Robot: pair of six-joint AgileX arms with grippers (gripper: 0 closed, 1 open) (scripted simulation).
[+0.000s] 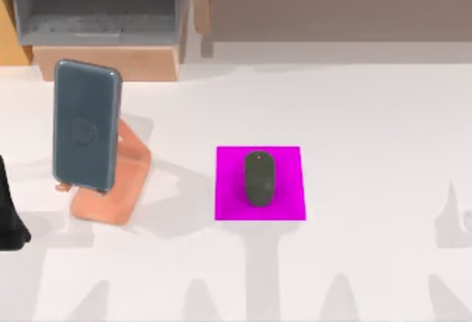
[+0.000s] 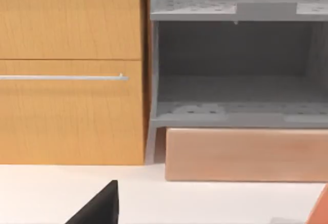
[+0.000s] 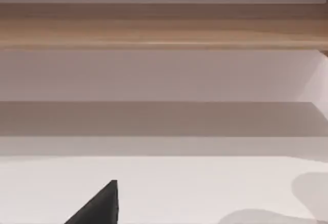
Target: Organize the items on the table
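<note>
left arm [image 1: 9,215]: cut by left edge | phone stand [image 1: 114,189]: partly hidden behind smartphone [image 1: 85,124]

The phone [image 1: 86,124], dark grey-blue with rounded corners and a faint circle on its face, leans propped on the stand [image 1: 110,189] at the table's [image 1: 369,130] far left, seemingly tilted back; the mouse [image 1: 259,178], small, dark grey and oval, lies flat on the pad [image 1: 287,197], near the table's middle, well apart from the phone.

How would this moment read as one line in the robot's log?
smartphone: propped on phone stand | mouse: on magenta pad | left arm: table's left edge
</note>
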